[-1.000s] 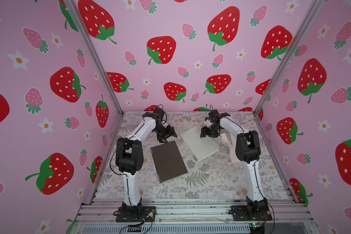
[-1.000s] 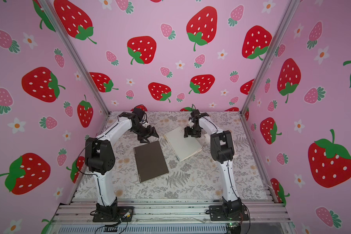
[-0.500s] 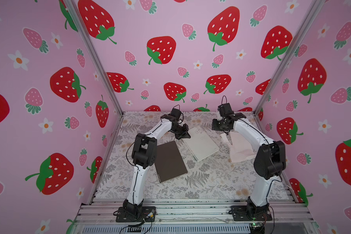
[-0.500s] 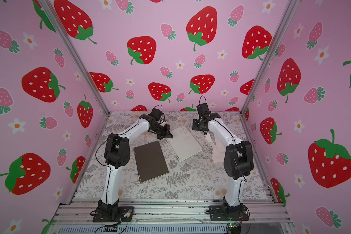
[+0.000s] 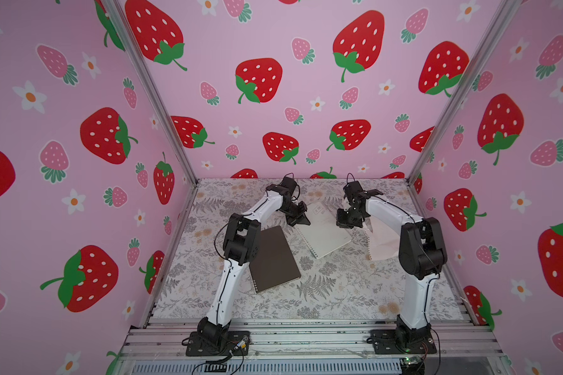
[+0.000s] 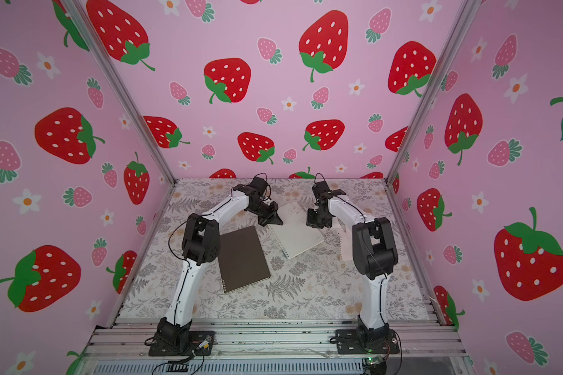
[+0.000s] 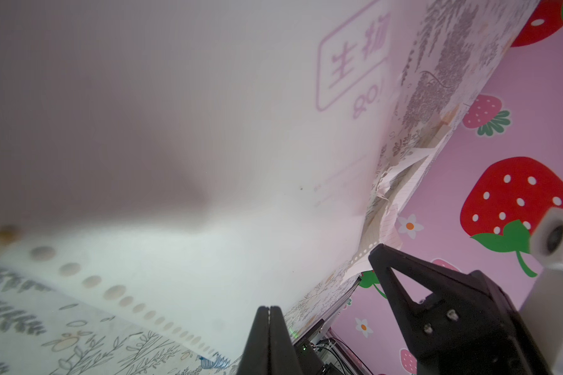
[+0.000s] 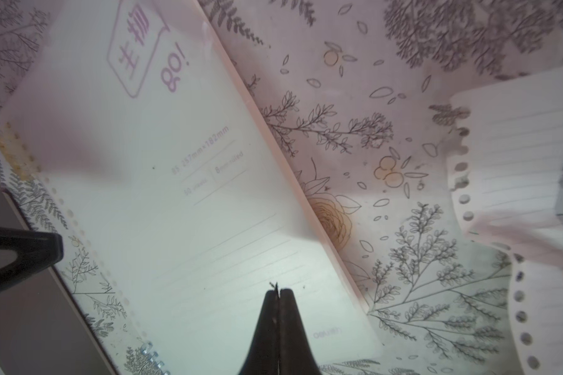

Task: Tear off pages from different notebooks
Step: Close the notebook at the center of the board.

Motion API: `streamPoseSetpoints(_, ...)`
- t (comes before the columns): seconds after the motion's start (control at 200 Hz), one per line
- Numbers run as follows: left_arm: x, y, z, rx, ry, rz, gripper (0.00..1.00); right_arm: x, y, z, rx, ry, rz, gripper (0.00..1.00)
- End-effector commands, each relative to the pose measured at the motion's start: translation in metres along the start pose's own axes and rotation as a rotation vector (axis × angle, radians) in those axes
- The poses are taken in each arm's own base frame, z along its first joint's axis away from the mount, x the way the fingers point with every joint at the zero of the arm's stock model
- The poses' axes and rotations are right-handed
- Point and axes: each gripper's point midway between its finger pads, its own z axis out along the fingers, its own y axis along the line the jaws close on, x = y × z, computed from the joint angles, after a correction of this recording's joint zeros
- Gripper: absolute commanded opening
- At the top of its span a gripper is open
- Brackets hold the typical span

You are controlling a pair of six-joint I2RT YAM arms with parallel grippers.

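Observation:
Two notebooks lie shut on the floral table: a dark brown-grey notebook [image 5: 273,259] [image 6: 242,259] and, further back, a cream notebook [image 5: 322,233] [image 6: 298,235] with a boxed label. Loose lined pages [image 5: 382,242] [image 6: 346,248] [image 8: 517,156] lie to its right. My left gripper [image 5: 301,220] [image 7: 269,308] is shut and empty, low over the cream cover [image 7: 208,130] near its punched edge. Shut and empty too, my right gripper [image 5: 345,223] [image 8: 278,292] hangs over the cover's [image 8: 176,194] opposite side.
Pink strawberry walls close in the table at the back and both sides. Metal rails [image 5: 306,334] with both arm bases run along the front. The right arm's elbow [image 5: 420,250] hangs over part of the loose pages.
Both grippers have gone from open to shut. The left gripper has moved right, from beyond the dark notebook to the cream notebook's near-left edge. The right gripper stays over the cream notebook.

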Motion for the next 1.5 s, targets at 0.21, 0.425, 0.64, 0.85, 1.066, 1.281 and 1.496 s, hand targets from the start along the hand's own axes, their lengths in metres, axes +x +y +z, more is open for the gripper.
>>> streamPoseSetpoints(0.21,0.005,0.012,-0.008,-0.043,0.007,-0.035,0.00,0.041,-0.010,0.026,0.051,0.127,0.050,0.00)
streamPoseSetpoints(0.425,0.009,0.008,-0.022,-0.053,-0.037,0.009,0.00,0.061,-0.021,0.045,0.127,0.179,0.033,0.00)
streamPoseSetpoints(0.64,0.004,-0.004,-0.051,-0.098,-0.173,0.115,0.00,0.069,-0.018,0.056,0.139,0.223,-0.014,0.00)
streamPoseSetpoints(0.85,-0.005,-0.005,-0.078,-0.140,-0.341,0.149,0.00,0.049,0.005,0.059,0.085,0.190,-0.060,0.00)
streamPoseSetpoints(1.066,-0.015,0.009,-0.127,-0.225,-0.572,0.143,0.00,0.037,0.091,0.018,-0.144,-0.010,-0.341,0.00)
streamPoseSetpoints(1.281,-0.020,0.025,-0.150,-0.229,-0.674,0.077,0.00,0.084,0.107,0.013,-0.055,0.041,-0.597,0.00)
streamPoseSetpoints(1.496,-0.021,0.025,-0.133,-0.197,-0.614,0.060,0.00,0.111,0.098,0.001,0.043,0.037,-0.716,0.51)
